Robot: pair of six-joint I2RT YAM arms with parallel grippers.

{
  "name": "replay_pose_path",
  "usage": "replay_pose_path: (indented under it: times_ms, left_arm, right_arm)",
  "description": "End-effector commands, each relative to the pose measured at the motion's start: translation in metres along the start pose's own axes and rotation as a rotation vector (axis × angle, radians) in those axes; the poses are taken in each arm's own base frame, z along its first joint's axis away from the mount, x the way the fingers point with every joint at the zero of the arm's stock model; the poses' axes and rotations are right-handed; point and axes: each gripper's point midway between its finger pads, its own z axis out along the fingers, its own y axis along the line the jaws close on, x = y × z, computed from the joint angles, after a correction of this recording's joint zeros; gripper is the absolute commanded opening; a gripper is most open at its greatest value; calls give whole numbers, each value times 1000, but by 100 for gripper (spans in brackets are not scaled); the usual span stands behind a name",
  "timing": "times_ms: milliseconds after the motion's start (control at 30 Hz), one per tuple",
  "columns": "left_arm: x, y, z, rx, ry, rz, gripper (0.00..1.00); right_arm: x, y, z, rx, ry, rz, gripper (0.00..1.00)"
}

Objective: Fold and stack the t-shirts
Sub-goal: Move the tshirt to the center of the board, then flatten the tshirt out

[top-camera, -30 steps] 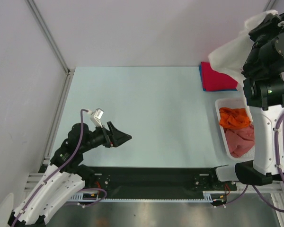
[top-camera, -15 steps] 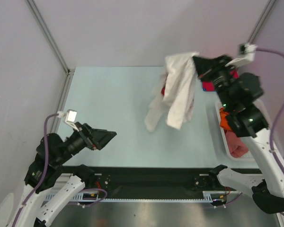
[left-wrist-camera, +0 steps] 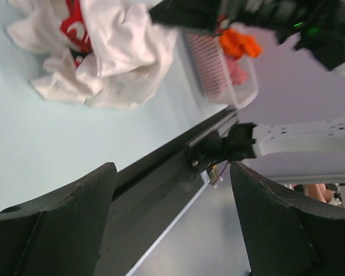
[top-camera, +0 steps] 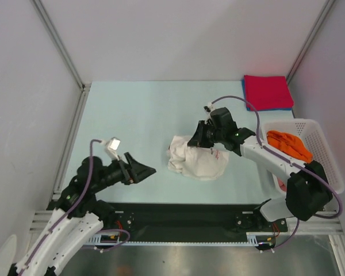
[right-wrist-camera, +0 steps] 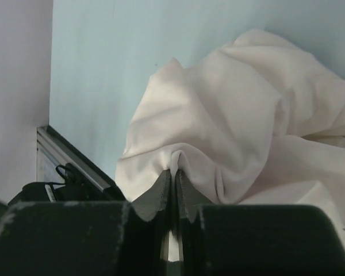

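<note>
The white t-shirt (top-camera: pixel 196 161) with a red logo print lies crumpled on the table middle; it also shows in the left wrist view (left-wrist-camera: pixel 112 54) and the right wrist view (right-wrist-camera: pixel 236 132). My right gripper (top-camera: pixel 198 137) is shut on a pinch of its cloth (right-wrist-camera: pixel 173 167). My left gripper (top-camera: pixel 146 170) is open and empty, held above the table to the left of the shirt. Folded red (top-camera: pixel 268 92) and blue (top-camera: pixel 288 107) t-shirts are stacked at the back right. Orange (top-camera: pixel 287 145) and pinkish-red (top-camera: pixel 282 183) t-shirts lie in the basket.
The white lattice basket (top-camera: pixel 313 150) stands at the right edge, also in the left wrist view (left-wrist-camera: pixel 210 60). Aluminium frame posts (top-camera: pixel 57 43) run along the left and back right. A black rail (top-camera: pixel 178 221) runs along the near table edge.
My right arm has swung from high at the right down to the table middle, laying the white t-shirt down in a heap. My left gripper has stayed in about the same place.
</note>
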Motion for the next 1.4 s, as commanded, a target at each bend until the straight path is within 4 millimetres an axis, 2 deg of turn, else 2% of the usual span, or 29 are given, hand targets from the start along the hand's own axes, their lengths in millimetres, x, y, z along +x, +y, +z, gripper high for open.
replay_pose_path:
  times_ms: [0, 67, 100, 133, 200, 233, 267, 300, 333, 367, 400, 433, 467, 500, 533, 567, 600, 633, 667, 700, 767, 800, 867, 900, 1000, 1033, 1200, 1367]
  left_arm:
    - [8, -2, 27, 65, 77, -26, 87]
    - [14, 16, 43, 6, 107, -17, 90]
    - [11, 17, 49, 9, 99, -2, 91]
    - [12, 21, 54, 3, 105, 7, 91]
    - [11, 32, 74, -14, 117, 23, 93]
    - [12, 36, 82, -16, 129, 24, 93]
    - [5, 32, 90, 7, 117, 48, 93]
    - [11, 47, 105, -44, 167, 33, 93]
    - [9, 48, 112, -58, 184, 42, 93]
    - [-4, 37, 120, -41, 178, 77, 92]
    - [3, 53, 132, -108, 242, 58, 92]
    - [-1, 53, 138, -126, 258, 73, 92]
    - [-13, 47, 143, -150, 272, 95, 92]
    - [-18, 47, 146, -175, 286, 100, 92]
    - [-17, 57, 154, -219, 317, 99, 91]
    - [-28, 48, 155, -232, 323, 109, 89]
    - [-32, 47, 156, -246, 331, 104, 88]
    - [-33, 47, 158, -255, 345, 95, 88]
    - [-37, 41, 158, -247, 347, 94, 87]
    - [-36, 40, 158, -243, 358, 81, 88]
    - [-29, 39, 156, -230, 407, 47, 86]
    - [-26, 40, 154, -234, 419, 42, 86]
    - [-17, 48, 152, -249, 455, 31, 87]
    - [-15, 51, 151, -254, 462, 26, 87]
    - [-5, 60, 151, -263, 502, 8, 87]
    - [-4, 62, 152, -261, 509, 19, 88]
    - [0, 65, 161, -244, 547, 14, 85]
    - [13, 73, 165, -237, 580, -39, 74]
  right_arm:
    - [-6, 22, 11, -136, 17, -18, 10]
    - [-14, 26, 20, -192, 20, -8, 11]
    - [-24, 32, 27, -219, 9, -17, 13]
    - [-18, 23, 43, -214, 59, 3, 16]
    - [-30, 8, 59, -205, 79, 13, 19]
    - [-39, 0, 75, -201, 96, 26, 20]
    - [-44, -7, 81, -196, 101, 30, 23]
    - [-56, -24, 83, -178, 96, 59, 24]
    - [-71, -23, 84, -200, 95, 62, 24]
    - [-70, -37, 92, -178, 121, 86, 27]
    - [-72, -52, 88, -147, 148, 105, 29]
    - [-75, -59, 85, -118, 154, 102, 32]
    - [-86, -58, 75, -92, 132, 83, 41]
    - [-80, -66, 64, -38, 159, 73, 46]
    - [-84, -76, 56, 24, 139, 61, 52]
    - [-89, -70, 36, 49, 112, 40, 61]
    - [-78, -80, 21, 113, 148, 54, 64]
    - [-79, -92, 7, 179, 126, 60, 68]
    - [-64, -101, -3, 212, 151, 82, 71]
    - [-56, -99, -23, 224, 148, 91, 72]
    - [-39, -109, -42, 247, 156, 127, 73]
    - [-12, -115, -56, 266, 181, 151, 73]
    - [13, -123, -68, 295, 189, 185, 73]
    - [35, -127, -75, 299, 190, 204, 73]
    - [65, -137, -77, 299, 182, 256, 77]
    - [64, -137, -78, 291, 153, 253, 84]
    - [61, -161, -67, 321, 141, 297, 87]
    - [60, -179, -51, 331, 167, 319, 83]
